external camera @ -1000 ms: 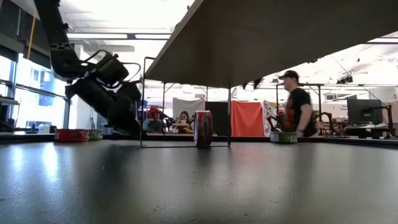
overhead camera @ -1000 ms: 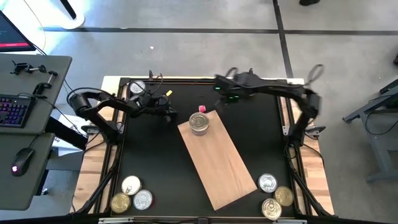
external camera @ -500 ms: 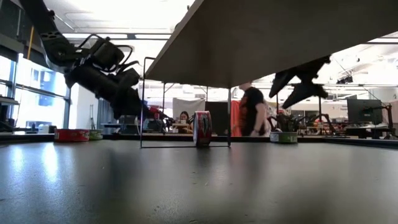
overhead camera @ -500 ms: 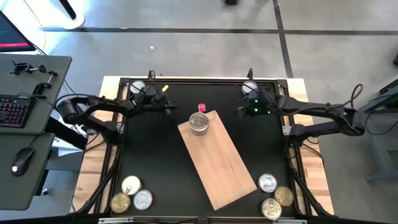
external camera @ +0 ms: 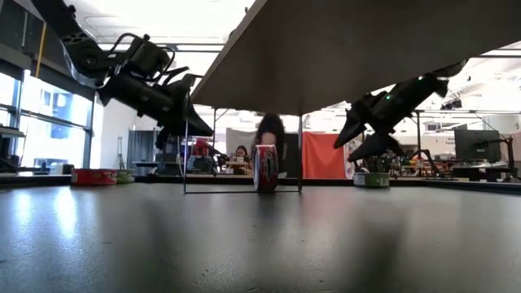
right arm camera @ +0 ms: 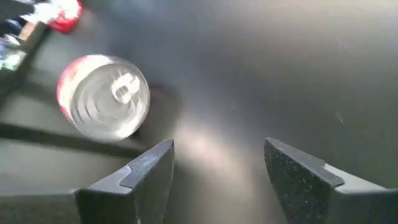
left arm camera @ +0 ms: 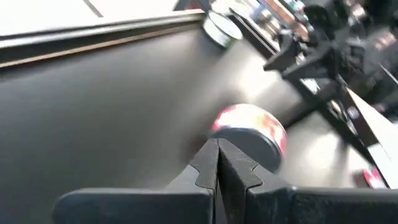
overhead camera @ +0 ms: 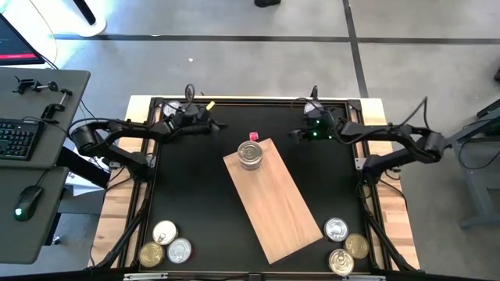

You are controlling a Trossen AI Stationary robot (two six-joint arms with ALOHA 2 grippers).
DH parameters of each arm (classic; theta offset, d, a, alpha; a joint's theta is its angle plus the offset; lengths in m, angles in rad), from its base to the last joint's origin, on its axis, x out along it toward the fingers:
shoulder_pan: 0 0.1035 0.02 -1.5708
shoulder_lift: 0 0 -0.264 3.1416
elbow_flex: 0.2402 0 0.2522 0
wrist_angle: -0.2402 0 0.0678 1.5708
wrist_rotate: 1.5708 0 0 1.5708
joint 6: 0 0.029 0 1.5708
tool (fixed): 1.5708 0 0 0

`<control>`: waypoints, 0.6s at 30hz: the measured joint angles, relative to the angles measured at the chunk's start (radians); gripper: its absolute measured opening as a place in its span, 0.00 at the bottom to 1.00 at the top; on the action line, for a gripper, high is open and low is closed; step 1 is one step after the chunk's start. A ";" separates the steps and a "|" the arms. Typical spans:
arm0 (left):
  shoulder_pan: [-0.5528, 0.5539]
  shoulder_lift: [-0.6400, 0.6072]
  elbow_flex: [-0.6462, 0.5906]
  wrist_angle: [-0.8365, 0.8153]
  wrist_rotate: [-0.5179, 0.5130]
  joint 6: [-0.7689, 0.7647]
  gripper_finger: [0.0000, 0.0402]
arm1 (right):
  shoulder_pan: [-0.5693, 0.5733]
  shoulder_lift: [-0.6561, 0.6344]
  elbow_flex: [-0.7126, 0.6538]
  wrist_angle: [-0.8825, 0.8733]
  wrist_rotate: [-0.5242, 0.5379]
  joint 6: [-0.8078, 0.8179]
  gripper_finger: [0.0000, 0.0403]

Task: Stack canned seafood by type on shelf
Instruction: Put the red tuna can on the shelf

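Since half a second earlier the right arm has moved slightly inward and toward the far edge of the table, its elbow folding in, and the left arm has edged slightly farther from the board; the person in the room beyond the table has moved to stand behind the upright tin. The right gripper (overhead camera: 299,134) hovers above the black table (overhead camera: 195,203) near the far edge, its fingers (right arm camera: 149,168) spread apart and empty. The left gripper (overhead camera: 209,128) hovers on the opposite side at the far left, its fingers (left arm camera: 208,168) pressed together with nothing between them. The shelf (overhead camera: 273,199), a light wooden board, lies diagonally across the table between the two arms. A stack of tins (overhead camera: 250,154) rests on its far end, well apart from both grippers. A red-labelled tin (overhead camera: 253,137) stands on edge on the table just beyond that end, between the grippers and touched by neither. Three tins (overhead camera: 166,243) sit at the near left corner, three tins (overhead camera: 344,248) at the near right.
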 joint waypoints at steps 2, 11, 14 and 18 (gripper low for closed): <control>0.000 0.000 0.010 -0.004 -0.036 -0.022 0.00 | -0.026 0.038 0.000 0.066 -0.051 -0.016 0.60; 0.001 0.000 0.042 -0.103 -0.102 -0.059 0.00 | -0.068 0.161 0.000 0.264 -0.216 -0.042 0.60; 0.001 0.000 0.044 -0.112 -0.102 -0.058 0.00 | -0.068 0.170 0.000 0.274 -0.216 -0.044 0.60; 0.003 0.000 0.045 -0.112 -0.105 -0.058 0.00 | -0.068 0.170 0.000 0.299 -0.233 -0.037 0.60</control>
